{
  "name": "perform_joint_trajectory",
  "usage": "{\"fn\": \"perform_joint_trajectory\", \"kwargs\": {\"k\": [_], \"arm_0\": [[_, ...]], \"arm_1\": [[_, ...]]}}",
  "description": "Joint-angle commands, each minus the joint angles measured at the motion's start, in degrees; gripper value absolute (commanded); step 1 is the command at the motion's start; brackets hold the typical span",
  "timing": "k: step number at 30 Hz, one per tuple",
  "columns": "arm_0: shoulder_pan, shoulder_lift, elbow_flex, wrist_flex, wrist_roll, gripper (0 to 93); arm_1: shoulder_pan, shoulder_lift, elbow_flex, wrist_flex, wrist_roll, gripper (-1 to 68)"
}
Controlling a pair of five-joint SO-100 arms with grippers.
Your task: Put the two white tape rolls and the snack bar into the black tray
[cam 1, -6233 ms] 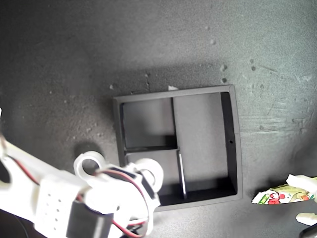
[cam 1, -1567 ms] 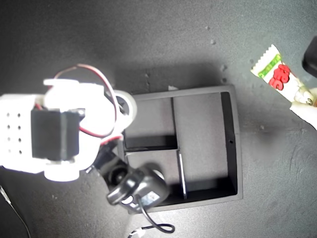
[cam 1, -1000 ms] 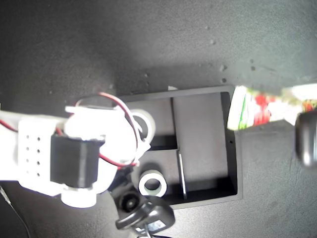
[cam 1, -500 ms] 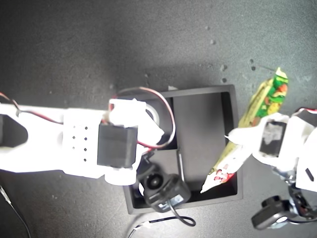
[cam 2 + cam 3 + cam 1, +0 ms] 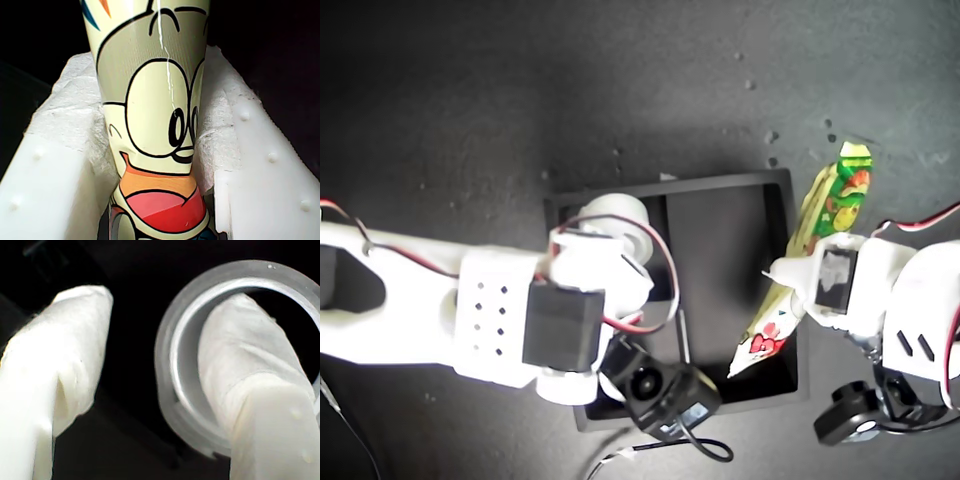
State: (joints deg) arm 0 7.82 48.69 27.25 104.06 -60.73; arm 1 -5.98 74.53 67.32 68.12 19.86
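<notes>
The dark worktop (image 5: pixel 620 90) is seen from above in the exterior view, with the black tray (image 5: pixel 720 182) lying near its middle. Much of the tray's side toward the exterior view's left is covered by a white arm (image 5: pixel 440 310) that reaches in from that edge. A second white arm (image 5: pixel 910 310) is seen at the exterior view's right, beside the tray.

The snack bar (image 5: pixel 810 250) is held slanted over the tray's wall on the exterior view's right, its lower crimped end above the long compartment and its upper end out over the worktop. In the first wrist view it is seen pinched between the padded fingers of my first claw (image 5: pixel 160 165), which is closed on the wrapper (image 5: pixel 155 125).

One white tape roll (image 5: pixel 620 215) is seen at the tray's small compartment nearest the exterior view's top left. In the second wrist view one finger (image 5: pixel 250 390) of my second claw (image 5: pixel 145 385) is seen inside the roll's (image 5: pixel 172 390) hole and the other finger outside, clear of it, so the claw is spread wide. The other roll cannot be made out.
</notes>
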Motion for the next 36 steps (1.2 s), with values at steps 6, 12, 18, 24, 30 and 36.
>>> {"fn": "perform_joint_trajectory", "kwargs": {"k": [6,12,18,24,30,36], "arm_0": [[-0.5,14.3,4.4,1.0,-2.3,12.2],[1.9,15.3,4.4,1.0,-4.1,11.2],[-1.4,26.4,16.0,1.0,-2.9,11.5],[-9.9,48.5,42.2,0.5,-4.6,12.1],[-9.5,77.3,80.2,-15.7,-9.9,3.7],[-2.7,105.2,110.5,-32.3,-14.4,0.2]], "arm_1": [[-1.0,0.4,0.4,-2.8,-0.4,-0.6],[-1.8,-0.9,-1.2,-4.7,-1.9,-0.6],[-2.7,-10.9,-14.0,0.8,-2.5,21.7],[0.1,-10.9,-21.2,12.3,-1.3,53.2],[1.8,-10.9,-40.3,29.5,4.2,40.3],[6.3,9.6,-28.0,35.1,33.8,0.8]]}}
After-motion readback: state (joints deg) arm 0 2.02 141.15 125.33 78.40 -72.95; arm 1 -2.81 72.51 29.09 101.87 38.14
